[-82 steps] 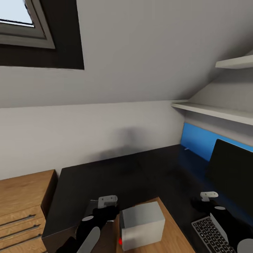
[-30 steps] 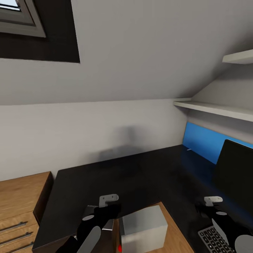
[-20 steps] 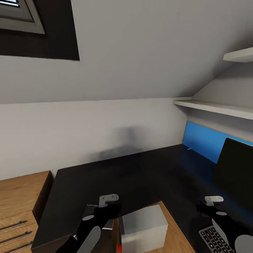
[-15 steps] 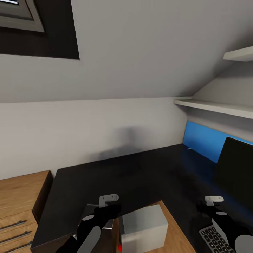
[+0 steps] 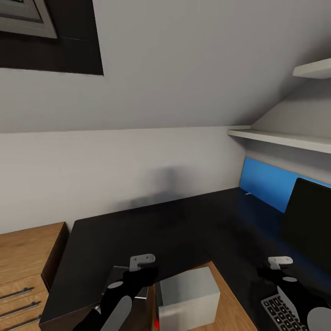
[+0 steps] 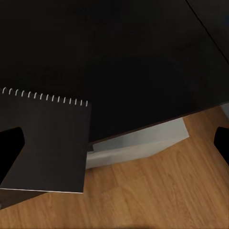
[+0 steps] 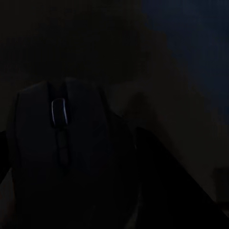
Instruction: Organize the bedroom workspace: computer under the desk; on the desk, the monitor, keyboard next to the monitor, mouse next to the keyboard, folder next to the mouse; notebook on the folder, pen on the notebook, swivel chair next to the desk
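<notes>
Nearest, the robot's left gripper is hovering with open fingers above a thin dark-grey spiral-bound notebook, at the near edge of the glossy black L-shaped desk. The notebook looks light and a little floppy, so a pinch on one edge should do, though it may sag or swing. Just right of it, the plain grey-white boxy computer tower is standing on the oak floor under the desk. At the near right, the right gripper is hovering by the slim black-keyed keyboard; its wrist view is showing a small rounded black mouse close up, smooth and probably slippery, best taken across its sides; whether the fingers are gripping it cannot be told. Farther right, the wide black monitor is standing on the desk. Against the earlier frames, the whole view has shifted slightly; both grippers are keeping their poses.
</notes>
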